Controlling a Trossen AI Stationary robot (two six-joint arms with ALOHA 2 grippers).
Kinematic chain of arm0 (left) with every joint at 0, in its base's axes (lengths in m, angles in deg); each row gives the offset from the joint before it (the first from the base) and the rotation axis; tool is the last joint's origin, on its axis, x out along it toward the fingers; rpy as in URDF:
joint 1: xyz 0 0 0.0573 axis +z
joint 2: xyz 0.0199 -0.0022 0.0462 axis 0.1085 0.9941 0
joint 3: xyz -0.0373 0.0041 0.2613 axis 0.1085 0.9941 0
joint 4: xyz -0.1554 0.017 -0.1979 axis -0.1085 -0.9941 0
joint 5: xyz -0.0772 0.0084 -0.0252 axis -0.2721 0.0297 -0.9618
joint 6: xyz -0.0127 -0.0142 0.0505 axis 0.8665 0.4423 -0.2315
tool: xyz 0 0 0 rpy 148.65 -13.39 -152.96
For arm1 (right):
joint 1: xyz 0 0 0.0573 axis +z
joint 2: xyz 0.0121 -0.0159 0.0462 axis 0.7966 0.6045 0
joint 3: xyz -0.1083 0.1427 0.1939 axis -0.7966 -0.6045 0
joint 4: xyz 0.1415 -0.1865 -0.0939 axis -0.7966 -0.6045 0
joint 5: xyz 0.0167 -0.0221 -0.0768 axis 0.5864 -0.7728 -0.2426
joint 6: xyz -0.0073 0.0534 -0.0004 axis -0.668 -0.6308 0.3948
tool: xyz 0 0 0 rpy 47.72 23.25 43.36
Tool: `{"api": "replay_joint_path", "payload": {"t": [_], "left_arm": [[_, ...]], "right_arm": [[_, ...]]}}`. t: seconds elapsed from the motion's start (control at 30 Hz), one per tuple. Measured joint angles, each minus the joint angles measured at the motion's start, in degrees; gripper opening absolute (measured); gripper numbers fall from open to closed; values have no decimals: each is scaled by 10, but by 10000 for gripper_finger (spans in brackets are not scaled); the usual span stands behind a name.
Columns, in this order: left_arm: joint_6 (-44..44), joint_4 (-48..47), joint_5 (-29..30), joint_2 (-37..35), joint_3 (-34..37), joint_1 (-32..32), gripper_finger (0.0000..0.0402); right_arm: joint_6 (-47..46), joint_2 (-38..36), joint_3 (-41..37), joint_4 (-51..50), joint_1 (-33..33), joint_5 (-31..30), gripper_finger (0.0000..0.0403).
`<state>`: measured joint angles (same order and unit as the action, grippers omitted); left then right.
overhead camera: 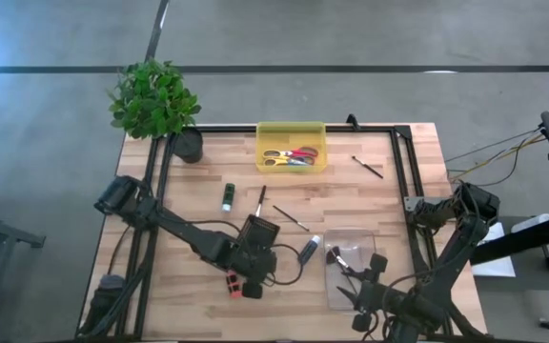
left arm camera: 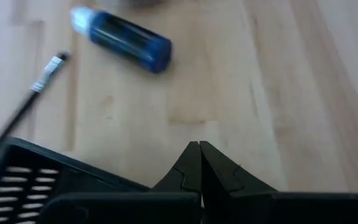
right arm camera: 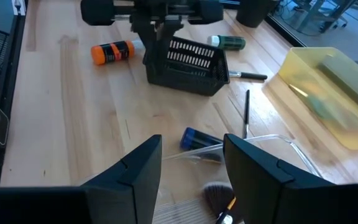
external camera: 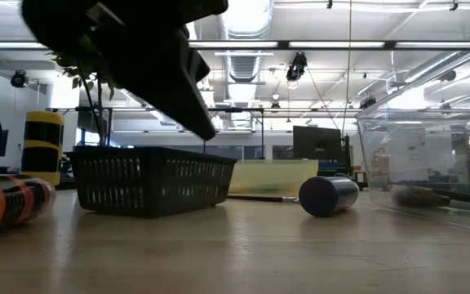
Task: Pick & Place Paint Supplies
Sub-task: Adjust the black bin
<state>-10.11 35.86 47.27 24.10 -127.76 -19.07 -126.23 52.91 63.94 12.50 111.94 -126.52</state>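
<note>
Fingers of the left gripper (left arm camera: 199, 163) pressed shut on nothing, poised over the black basket (right arm camera: 188, 64) rim; right gripper (right arm camera: 191, 163) fingers spread apart, empty, above the clear tray (overhead camera: 349, 270) holding the soft-headed brush (right arm camera: 216, 198). Blue tube (left arm camera: 122, 39) lies beside the tray, orange tube (right arm camera: 111, 51) near the basket, green tube (overhead camera: 227, 197) farther off. No label text legible on any tube.

Pale wooden table (overhead camera: 370, 195), glossy blue tube (left arm camera: 122, 39)
</note>
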Motion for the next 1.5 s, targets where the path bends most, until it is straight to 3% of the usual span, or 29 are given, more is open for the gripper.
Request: {"api": "replay_joint_path", "payload": {"t": [0.23, 0.67, 1.17, 1.5], "left_arm": [[17, -101, 47, -2, -33, 0, 0], [120, -265, 79, -1, -34, -3, 0], [175, -267, 7, -1, -1, -12, 0], [180, -222, -1, 0, 8, -31, 0]], "right_arm": [[3, 1, 0, 3, 0, 3, 171], [3, 1, -3, 8, 0, 5, 171], [7, 1, -4, 10, 4, 10, 171], [7, 1, -4, 11, 5, 10, 171]]}}
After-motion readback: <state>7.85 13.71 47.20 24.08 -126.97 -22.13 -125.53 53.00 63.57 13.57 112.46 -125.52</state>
